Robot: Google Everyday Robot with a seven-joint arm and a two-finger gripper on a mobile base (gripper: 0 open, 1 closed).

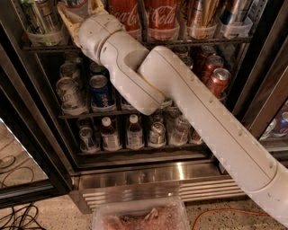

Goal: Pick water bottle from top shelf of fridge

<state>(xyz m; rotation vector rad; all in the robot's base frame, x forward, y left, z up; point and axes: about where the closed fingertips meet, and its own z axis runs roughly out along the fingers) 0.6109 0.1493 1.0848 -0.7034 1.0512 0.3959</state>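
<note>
Some shop or canteen: a steel-framed, glass-door fridge (pixel 171 175) packed with cans (pixel 101 87), the gripper (pixel 81 10) at its top shelf (pixel 202 41).

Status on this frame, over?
Arm up, gripper at top shelf, far left. At it, water bottle, mostly out of frame. Coca-Cola bottles close on right.

At the top shelf (pixel 202 41), the tool (pixel 80 10) sits hemmed between a clear bin (pixel 42 38) and Coca-Cola bottles (pixel 123 18).

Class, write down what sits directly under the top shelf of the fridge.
On the rack below the top shelf stand cans, red ones at right. The arm hides the middle of that rack. The end effector is up at the water bottle.
</note>
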